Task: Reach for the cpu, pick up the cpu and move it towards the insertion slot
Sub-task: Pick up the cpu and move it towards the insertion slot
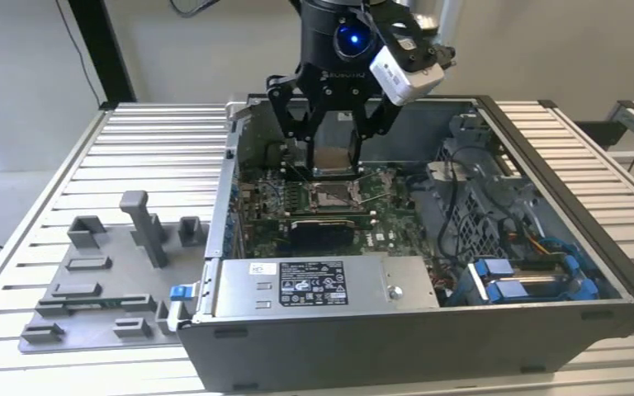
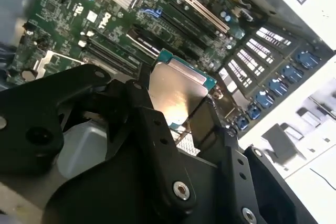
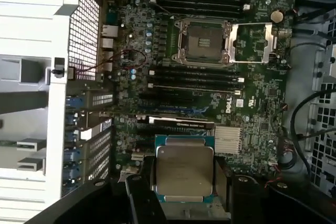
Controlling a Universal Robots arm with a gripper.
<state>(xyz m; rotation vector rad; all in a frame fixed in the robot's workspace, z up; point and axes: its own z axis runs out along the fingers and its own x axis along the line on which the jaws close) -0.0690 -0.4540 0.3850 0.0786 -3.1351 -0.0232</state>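
Currently, exterior view: the gripper (image 1: 335, 169) hangs at upper centre of the frame, inside the open computer case (image 1: 537, 330), its black fingers pinching the cpu (image 1: 333, 154) from two sides. The chip is flat, silvery top up, lifted clear of the green motherboard (image 1: 389, 231). The insertion slot (image 1: 328, 195) lies just below the chip in the frame, shiny frame with a dark centre, close under the fingertips but apart from them. A grey plastic tray (image 1: 86, 326) with raised blocks sits on the slatted table (image 1: 158, 140) at lower left, well apart from the arm.

Second wrist view: cpu (image 2: 176, 90) at centre, pale metal top with a teal edge, clamped between two black fingers (image 2: 155, 129). Board with white and black connector rows in the upper half of the frame, behind the chip.

First wrist view: cpu (image 3: 184, 169) at bottom centre, held by the gripper (image 3: 184, 190) on two opposite sides, square to the frame. Insertion slot (image 3: 203, 42) at upper centre, dark centre exposed, its metal cover plate (image 3: 252, 43) swung open beside it toward the right of the frame. Chip and slot are apart, with black connector rows between them.
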